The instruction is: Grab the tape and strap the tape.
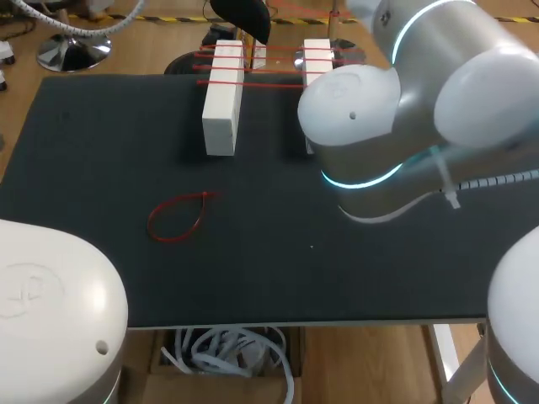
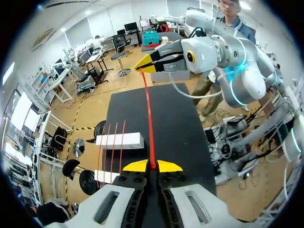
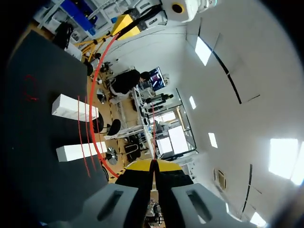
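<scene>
Yellow tips of right gripper (image 3: 153, 167) pinched together on red tape (image 3: 91, 95). The tape arcs away toward 12 o'clock to left gripper (image 3: 122, 24). On black mat (image 3: 28, 142): near white block (image 3: 76, 152) at gripper's 9 o'clock, far white block (image 3: 66, 108) at 10, red strands (image 3: 80, 126) crossing both. Loose red loop (image 3: 31, 88) farther out at 10.

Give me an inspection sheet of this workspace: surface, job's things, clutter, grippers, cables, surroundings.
Surface: black mat covers the table.
Job's things: red tape stretched between both grippers; four red bands strapped across two white blocks.
Clutter: loose red loop lying on the mat.
Grippers: left gripper and right gripper each shut on one end of the tape.
Cables: white cable runs along the right arm.
Surroundings: lab with desks, chairs and a person.
</scene>
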`<move>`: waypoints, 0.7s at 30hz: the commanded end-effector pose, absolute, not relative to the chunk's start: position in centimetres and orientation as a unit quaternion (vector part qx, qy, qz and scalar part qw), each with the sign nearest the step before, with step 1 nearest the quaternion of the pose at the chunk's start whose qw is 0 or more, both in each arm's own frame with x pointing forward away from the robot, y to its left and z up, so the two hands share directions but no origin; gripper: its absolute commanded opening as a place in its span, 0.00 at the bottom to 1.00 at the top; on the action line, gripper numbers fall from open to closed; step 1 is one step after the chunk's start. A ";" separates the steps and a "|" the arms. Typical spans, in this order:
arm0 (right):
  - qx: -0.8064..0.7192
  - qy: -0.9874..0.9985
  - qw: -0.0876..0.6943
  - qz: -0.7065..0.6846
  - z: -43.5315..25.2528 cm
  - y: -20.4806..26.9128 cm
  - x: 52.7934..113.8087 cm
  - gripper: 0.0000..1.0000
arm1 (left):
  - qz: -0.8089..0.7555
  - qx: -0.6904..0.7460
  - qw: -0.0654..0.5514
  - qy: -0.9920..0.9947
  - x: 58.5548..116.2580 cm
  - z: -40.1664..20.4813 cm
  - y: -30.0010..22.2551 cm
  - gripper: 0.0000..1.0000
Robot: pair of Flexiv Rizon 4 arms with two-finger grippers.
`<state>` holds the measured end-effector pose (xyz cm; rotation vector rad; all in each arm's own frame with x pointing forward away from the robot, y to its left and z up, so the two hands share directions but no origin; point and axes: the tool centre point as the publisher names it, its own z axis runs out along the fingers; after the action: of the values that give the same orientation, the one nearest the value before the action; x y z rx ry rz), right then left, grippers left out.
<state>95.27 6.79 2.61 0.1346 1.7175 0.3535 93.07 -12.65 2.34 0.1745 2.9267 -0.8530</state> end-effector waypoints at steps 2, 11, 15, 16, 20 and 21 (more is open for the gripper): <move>0.045 0.748 0.656 0.089 3.0 8.8 95.0 0.00 | -0.277 0.057 0.043 0.958 93.1 2.5 -12.6 0.00; 0.017 0.733 0.679 0.047 3.8 11.8 95.1 0.00 | -0.277 0.057 0.043 0.958 93.1 2.5 -12.6 0.00; 0.002 0.724 0.689 0.020 4.6 12.9 95.0 0.00 | -0.277 0.057 0.043 0.958 93.1 2.5 -12.6 0.00; -0.004 0.721 0.693 0.008 4.9 13.1 94.9 0.00 | -0.277 0.057 0.043 0.958 93.1 2.5 -12.6 0.00; -0.024 0.712 0.701 -0.045 5.8 14.1 94.4 0.00 | -0.277 0.057 0.043 0.958 93.1 2.5 -12.6 0.00; -0.033 0.707 0.703 -0.064 6.0 14.4 94.3 0.00 | -0.277 0.057 0.043 0.958 93.1 2.5 -12.6 0.00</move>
<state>94.87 13.07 5.36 -0.1799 1.5753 0.0440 93.07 -12.65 2.35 0.1744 2.9267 -0.8528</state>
